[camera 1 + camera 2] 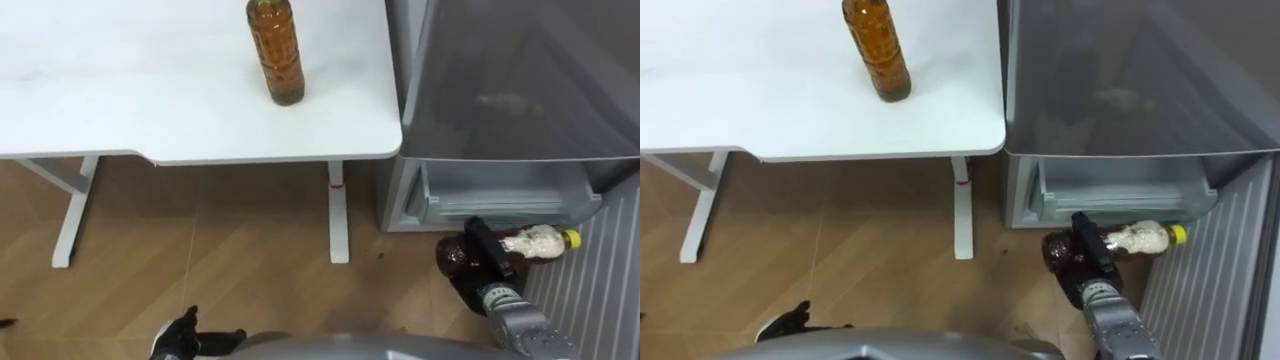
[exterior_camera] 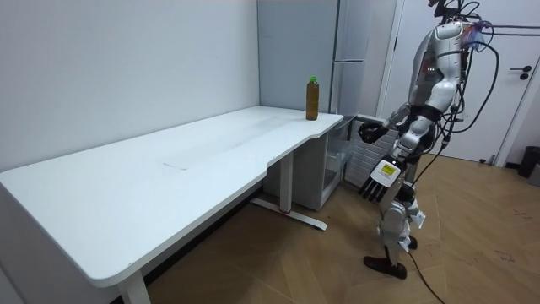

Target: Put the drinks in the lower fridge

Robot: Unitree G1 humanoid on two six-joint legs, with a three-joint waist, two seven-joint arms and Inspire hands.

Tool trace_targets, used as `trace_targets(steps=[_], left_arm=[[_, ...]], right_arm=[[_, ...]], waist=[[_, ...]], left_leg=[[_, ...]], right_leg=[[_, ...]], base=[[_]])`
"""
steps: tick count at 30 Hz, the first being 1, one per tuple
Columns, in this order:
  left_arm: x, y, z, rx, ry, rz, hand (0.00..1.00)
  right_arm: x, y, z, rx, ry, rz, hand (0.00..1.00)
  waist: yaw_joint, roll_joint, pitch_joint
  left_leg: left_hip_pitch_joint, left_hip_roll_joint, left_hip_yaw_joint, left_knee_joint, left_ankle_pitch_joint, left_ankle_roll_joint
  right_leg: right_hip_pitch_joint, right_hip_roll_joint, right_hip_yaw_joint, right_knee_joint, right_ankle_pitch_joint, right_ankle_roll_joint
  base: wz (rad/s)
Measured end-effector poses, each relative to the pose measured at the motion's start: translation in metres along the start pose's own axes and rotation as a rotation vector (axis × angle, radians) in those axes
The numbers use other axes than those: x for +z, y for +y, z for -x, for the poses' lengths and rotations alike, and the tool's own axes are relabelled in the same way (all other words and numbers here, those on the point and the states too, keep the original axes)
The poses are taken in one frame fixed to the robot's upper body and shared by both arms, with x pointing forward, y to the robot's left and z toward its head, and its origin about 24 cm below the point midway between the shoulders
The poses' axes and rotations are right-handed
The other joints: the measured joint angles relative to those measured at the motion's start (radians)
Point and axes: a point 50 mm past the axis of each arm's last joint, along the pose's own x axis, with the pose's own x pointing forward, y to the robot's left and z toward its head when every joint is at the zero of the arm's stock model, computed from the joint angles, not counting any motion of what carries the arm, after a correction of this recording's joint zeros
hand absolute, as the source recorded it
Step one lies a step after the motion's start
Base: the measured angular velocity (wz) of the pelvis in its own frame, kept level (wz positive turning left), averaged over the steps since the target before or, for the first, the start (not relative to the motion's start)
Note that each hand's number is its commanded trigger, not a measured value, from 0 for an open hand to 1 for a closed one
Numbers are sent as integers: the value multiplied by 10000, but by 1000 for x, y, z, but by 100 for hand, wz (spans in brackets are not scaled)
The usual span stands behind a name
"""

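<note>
A dark drink bottle (image 1: 452,256) is held low in front of the open lower fridge (image 1: 500,195), with my right hand (image 1: 492,262) shut round it. Just past that hand are the same bottle's pale part and yellow cap (image 1: 537,241). An amber tea bottle (image 1: 276,50) stands upright near the right end of the white table (image 1: 150,100). My left hand (image 2: 377,181) hangs by my side with straight fingers and holds nothing. In the room view I stand facing the fridge, beside the table's end.
The grey fridge front (image 1: 520,80) rises above the clear lower drawer. Its ribbed open door (image 1: 600,290) stands on my right. White table legs (image 1: 338,220) stand on the wooden floor to the fridge's left.
</note>
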Motion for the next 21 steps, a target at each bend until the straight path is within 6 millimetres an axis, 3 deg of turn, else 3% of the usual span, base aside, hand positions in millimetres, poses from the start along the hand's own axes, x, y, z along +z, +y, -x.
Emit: trace_targets(steps=[1, 5, 7, 11, 17, 21], left_arm=[[4, 0, -1, -25, -61, -78, 0], [12, -2, -6, -197, 61, -228, 0], [19, -2, -8, -278, 3, -378, 0], [30, 0, -11, -323, -149, -557, 0], [39, 3, -12, -385, -316, -705, 0], [41, 5, -13, -346, -349, -682, 0]], right_arm=[[3, 5, -3, 45, -103, -135, 100], [17, 35, -12, 502, -453, -595, 100], [20, 53, -16, 780, -520, -669, 100], [28, 91, -21, 1472, -665, -898, 100], [47, 117, -22, 1733, -1020, -941, 100], [64, 121, -19, 1726, -1251, -946, 100]], waist=[[-1, 35, -23], [-10, 85, 42], [18, 136, 32], [70, 113, 115], [290, 5, 201], [321, -89, 256]], left_leg=[[-234, -1, -33, 84, 16, 17], [-635, -83, -138, 94, 123, 85], [-861, -91, -178, 98, 200, 86], [-1525, -78, -223, 84, 415, 72], [-2309, -82, -257, 33, 644, 75], [-2611, -91, -264, -25, 746, 76]], right_leg=[[-173, -11, -35, 110, 3, -5], [-595, -99, -115, 304, 6, -4], [-871, -113, -135, 429, 9, -9], [-1608, -122, -213, 639, 51, -74], [-2470, -148, -283, 830, 79, -121], [-2783, -195, -449, 942, 84, -128]], base=[[9], [8], [8], [5], [4], [11]])
